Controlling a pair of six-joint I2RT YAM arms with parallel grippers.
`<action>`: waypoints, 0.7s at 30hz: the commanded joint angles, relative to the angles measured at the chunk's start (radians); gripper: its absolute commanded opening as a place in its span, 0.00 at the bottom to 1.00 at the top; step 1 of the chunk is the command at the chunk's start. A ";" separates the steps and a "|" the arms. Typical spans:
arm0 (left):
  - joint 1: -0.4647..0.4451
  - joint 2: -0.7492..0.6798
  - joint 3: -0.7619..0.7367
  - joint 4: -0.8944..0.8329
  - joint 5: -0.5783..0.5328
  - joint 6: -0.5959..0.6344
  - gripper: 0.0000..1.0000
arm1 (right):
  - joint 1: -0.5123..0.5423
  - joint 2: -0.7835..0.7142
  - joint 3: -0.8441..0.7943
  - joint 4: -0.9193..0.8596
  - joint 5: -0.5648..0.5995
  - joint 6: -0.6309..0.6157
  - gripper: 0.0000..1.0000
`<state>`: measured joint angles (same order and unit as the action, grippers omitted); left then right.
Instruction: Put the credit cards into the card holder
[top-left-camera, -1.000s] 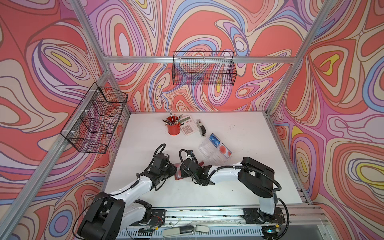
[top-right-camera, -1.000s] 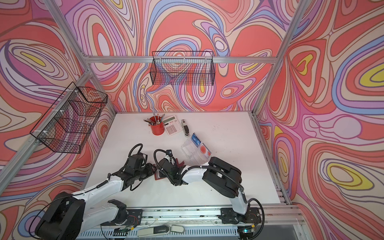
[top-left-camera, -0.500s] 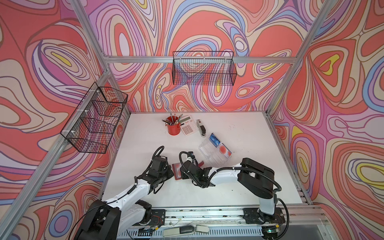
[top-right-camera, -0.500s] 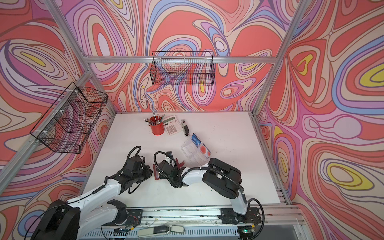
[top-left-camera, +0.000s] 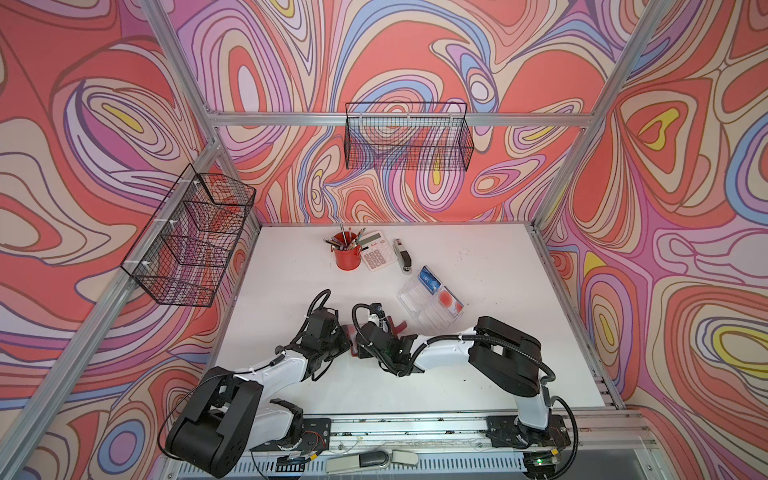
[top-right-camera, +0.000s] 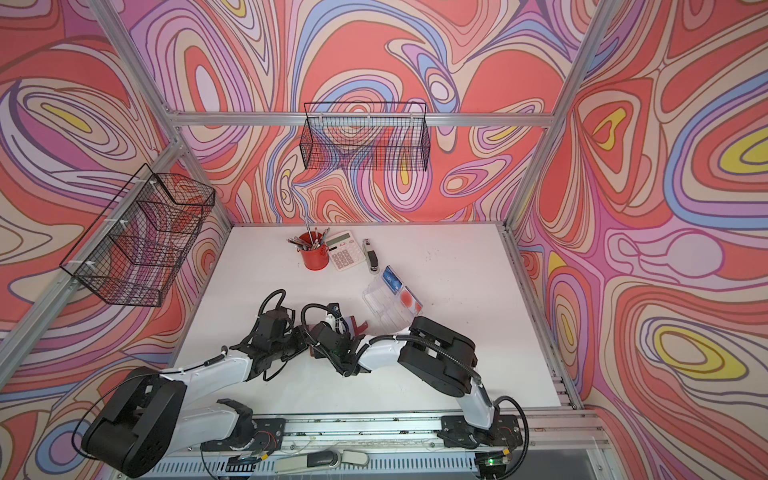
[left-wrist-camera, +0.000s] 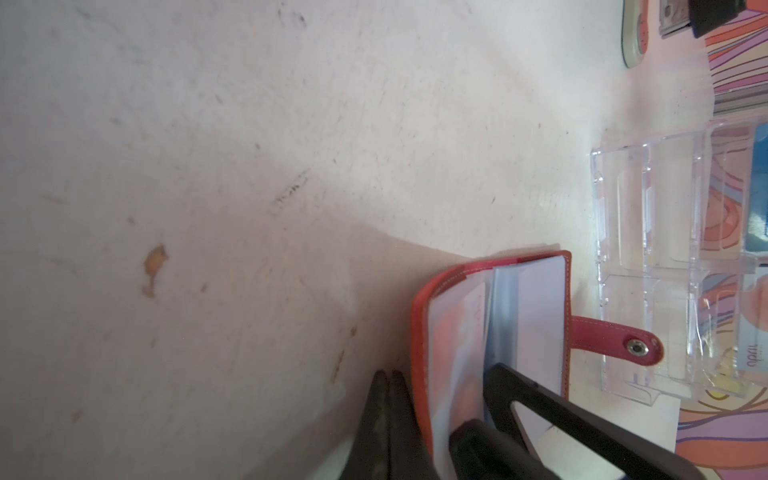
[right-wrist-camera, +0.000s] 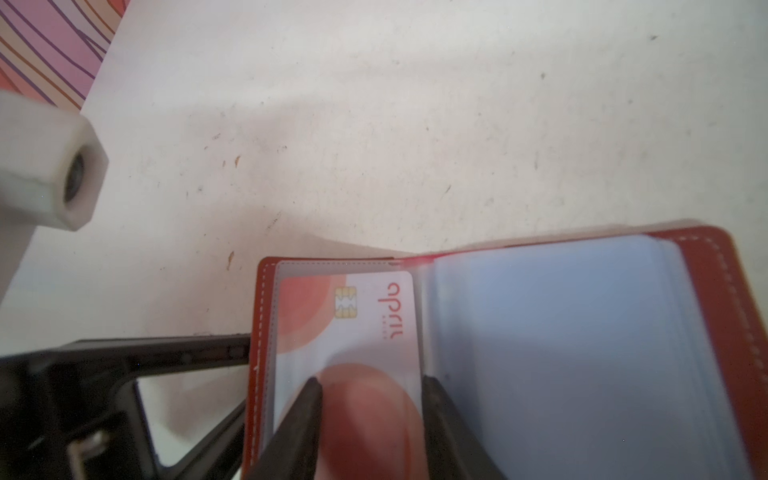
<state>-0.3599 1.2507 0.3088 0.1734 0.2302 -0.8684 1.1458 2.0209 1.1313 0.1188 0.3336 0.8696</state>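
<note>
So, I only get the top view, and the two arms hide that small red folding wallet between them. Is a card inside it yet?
Observer: Yes. The right wrist camera shows a pale plastic card with red-orange circles and a gold chip, its far end inside a clear sleeve of the opened small red folding wallet.
Visitor: Is the right hand gripping it?
Observer: No, the right hand is open, its two fingers apart over the card's near end.
Visitor: And the left hand?
Observer: The left hand is shut, beside the wallet's red outer cover.
</note>
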 joint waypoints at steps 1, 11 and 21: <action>-0.004 0.002 0.008 -0.108 -0.036 -0.005 0.00 | 0.023 0.025 0.011 0.030 -0.048 0.003 0.40; -0.002 -0.215 0.014 -0.330 -0.175 0.004 0.04 | 0.022 -0.086 -0.055 0.021 0.014 -0.004 0.43; -0.002 -0.265 -0.031 -0.233 -0.038 -0.001 0.10 | 0.023 -0.052 -0.056 0.024 0.014 0.005 0.44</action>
<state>-0.3603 0.9638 0.3046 -0.1108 0.1249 -0.8654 1.1664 1.9450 1.0748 0.1429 0.3359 0.8661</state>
